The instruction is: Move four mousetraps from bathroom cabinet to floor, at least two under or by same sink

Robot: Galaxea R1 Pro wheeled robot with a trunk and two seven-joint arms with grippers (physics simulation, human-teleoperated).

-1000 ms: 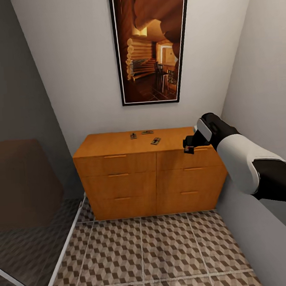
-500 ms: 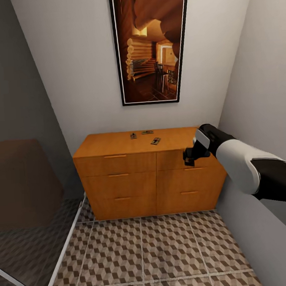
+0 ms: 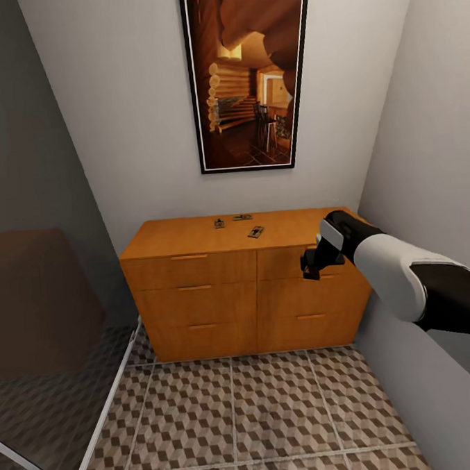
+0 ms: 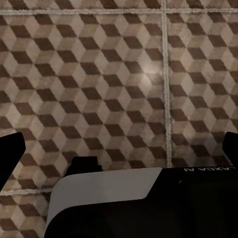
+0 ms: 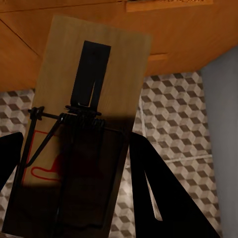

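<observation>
- The right gripper [image 3: 310, 264], fingers closed on one mousetrap [image 5: 79, 139], has sunk from the cabinet [image 3: 197, 293] top to its drawer fronts; floor placement looks next.
- Three mousetraps [image 3: 236, 224] remain atop the cabinet; the left fingers are open and empty.

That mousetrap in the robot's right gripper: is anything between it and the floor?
Nothing visible. The right gripper holds the mousetrap in front of the cabinet, clear of its drawers, with bare tiled floor below.

Cube-patterned bathroom floor [image 4: 99, 74], pale grout lines, dark fingers [image 4: 10, 153] at the edges
</observation>
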